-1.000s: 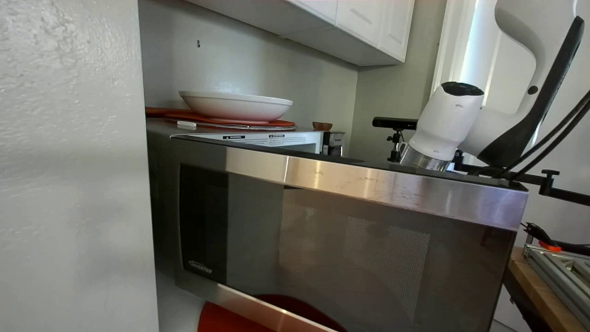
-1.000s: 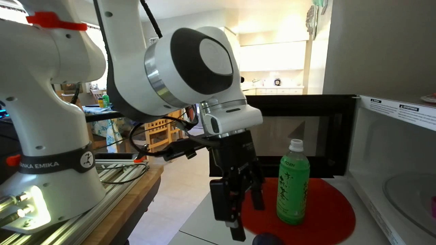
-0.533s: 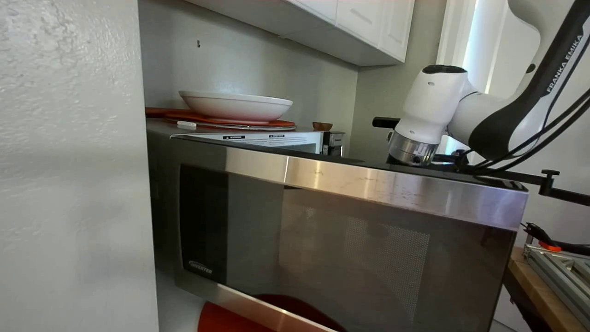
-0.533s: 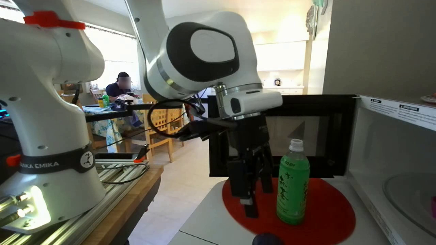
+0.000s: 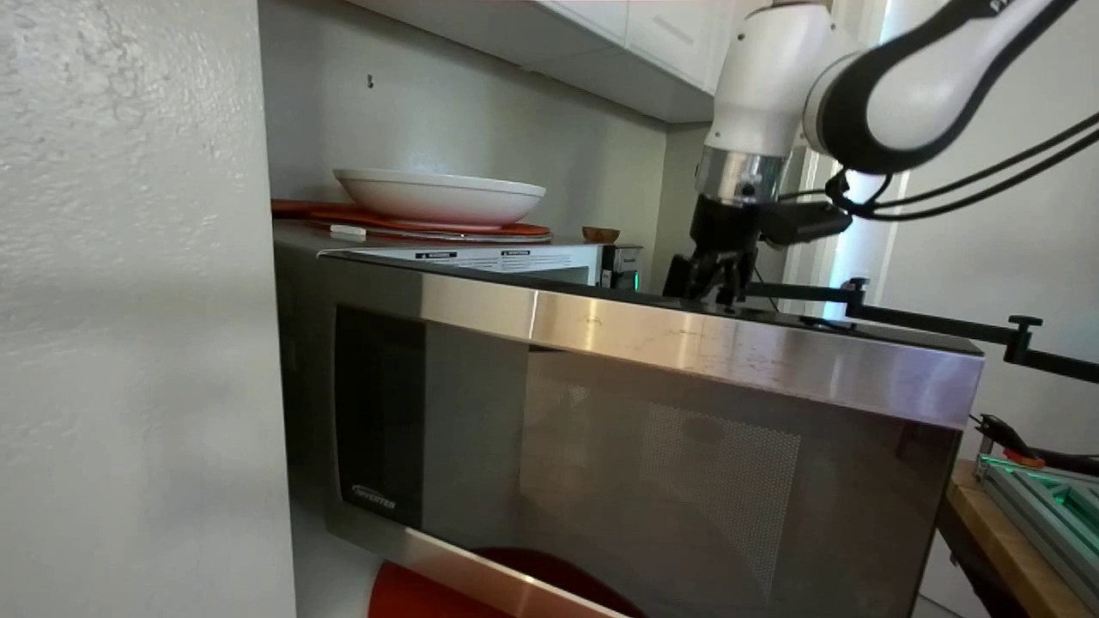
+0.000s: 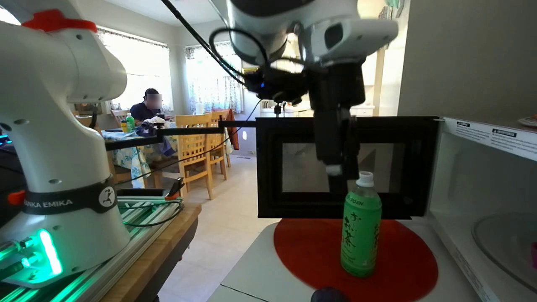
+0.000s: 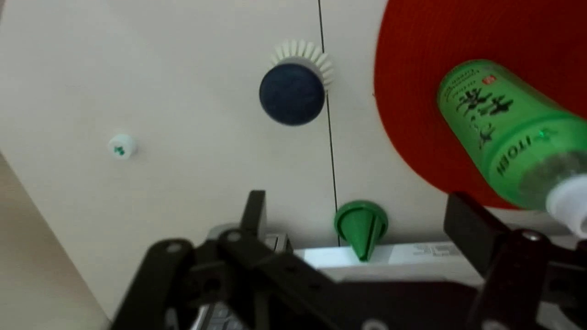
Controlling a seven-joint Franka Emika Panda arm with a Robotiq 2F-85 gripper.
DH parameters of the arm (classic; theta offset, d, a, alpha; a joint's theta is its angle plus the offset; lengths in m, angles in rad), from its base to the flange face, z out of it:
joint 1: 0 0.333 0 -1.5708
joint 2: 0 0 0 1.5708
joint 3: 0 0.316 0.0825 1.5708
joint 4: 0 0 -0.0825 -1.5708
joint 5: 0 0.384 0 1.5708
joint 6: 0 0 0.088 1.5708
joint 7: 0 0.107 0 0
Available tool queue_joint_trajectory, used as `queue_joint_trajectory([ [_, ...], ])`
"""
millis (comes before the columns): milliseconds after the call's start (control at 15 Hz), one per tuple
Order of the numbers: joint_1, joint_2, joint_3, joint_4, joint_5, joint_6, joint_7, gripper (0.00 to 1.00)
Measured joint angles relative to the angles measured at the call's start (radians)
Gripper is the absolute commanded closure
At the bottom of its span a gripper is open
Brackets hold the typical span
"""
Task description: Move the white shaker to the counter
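One green ITOEN btl [image 7: 513,137] upright on red mat [image 6: 306,243], INVERTER on mwave door [image 5: 601,446], EMIKA on arm base [image 6: 84,239], my jaws spread apart

Home kitchen: microwave [image 5: 652,463], cabinets [image 5: 657,39], cloth-covered dining table [image 6: 121,157].

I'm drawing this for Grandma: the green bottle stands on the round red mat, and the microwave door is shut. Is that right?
Almost! The microwave door is open, not shut: an exterior view shows it swung out. The green bottle does stand on the round red mat.
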Motion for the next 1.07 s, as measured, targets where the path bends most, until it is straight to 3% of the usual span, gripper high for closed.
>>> queue_joint_trajectory([
  [200, -0.001, -0.1, -0.035, 0.119, 0.089, -0.254, -0.136, 0.0],
  [333, -0.002, -0.121, -0.046, 0.174, 0.104, -0.361, -0.166, 0.0],
  [1067, 0.0, -0.105, -0.045, 0.181, 0.107, -0.377, -0.168, 0.0],
])
